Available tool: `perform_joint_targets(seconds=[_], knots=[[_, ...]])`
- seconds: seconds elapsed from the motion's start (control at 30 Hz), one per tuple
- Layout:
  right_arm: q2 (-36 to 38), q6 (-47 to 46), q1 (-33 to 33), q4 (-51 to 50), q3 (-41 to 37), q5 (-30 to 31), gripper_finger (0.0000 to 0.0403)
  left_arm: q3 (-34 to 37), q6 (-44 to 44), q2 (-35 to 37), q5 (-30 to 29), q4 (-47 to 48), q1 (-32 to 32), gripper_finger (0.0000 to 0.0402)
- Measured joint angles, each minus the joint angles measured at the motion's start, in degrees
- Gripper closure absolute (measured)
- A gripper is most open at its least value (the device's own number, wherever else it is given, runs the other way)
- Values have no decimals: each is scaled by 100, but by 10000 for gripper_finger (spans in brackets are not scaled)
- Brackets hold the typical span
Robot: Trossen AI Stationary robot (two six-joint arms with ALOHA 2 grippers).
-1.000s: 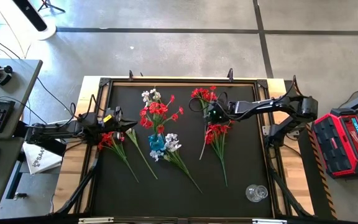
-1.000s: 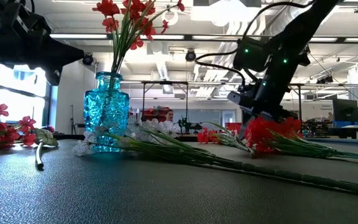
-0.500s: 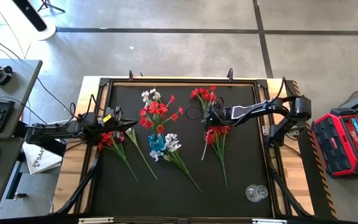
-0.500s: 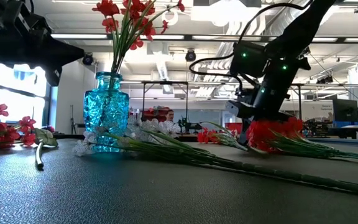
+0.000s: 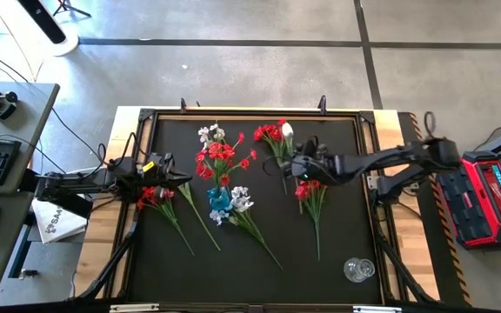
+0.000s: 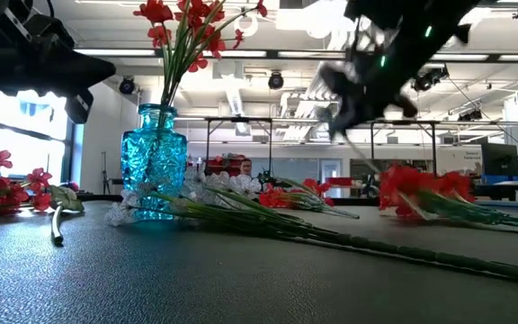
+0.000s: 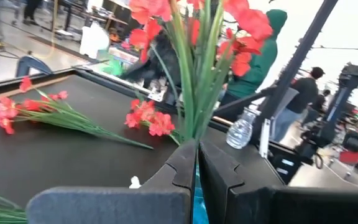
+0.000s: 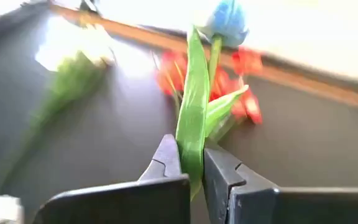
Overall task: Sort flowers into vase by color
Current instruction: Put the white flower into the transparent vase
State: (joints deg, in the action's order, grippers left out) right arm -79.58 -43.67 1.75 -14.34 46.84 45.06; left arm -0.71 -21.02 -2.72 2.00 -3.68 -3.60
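Right jaws (image 8: pixel 191 165) have clenched on a green stem (image 8: pixel 192 118) and lifted it off the table (image 5: pixel 337 261). Pick step; next, carry to blue vase (image 5: pixel 219 198), mid-table, already holding red flowers (image 5: pixel 220 155). Left jaws (image 7: pixel 197 163) clenched, empty, waiting left. Loose white sprigs (image 5: pixel 242 202) crowd the vase.

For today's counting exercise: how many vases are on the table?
2: a blue vase near the table's middle, holding red flowers, and a clear glass vase by the table's lower right corner in the high view.
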Motion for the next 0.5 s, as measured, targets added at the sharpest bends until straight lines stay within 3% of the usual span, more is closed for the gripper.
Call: perform_joint_targets(seconds=[0.23, 0.5], knots=[[576, 672, 2389, 93, 776, 2120, 402, 0, 7, 0, 91, 47, 0, 394], [262, 1546, 5269, 91, 2014, 3438, 403, 0, 11, 0, 94, 94, 0, 394]])
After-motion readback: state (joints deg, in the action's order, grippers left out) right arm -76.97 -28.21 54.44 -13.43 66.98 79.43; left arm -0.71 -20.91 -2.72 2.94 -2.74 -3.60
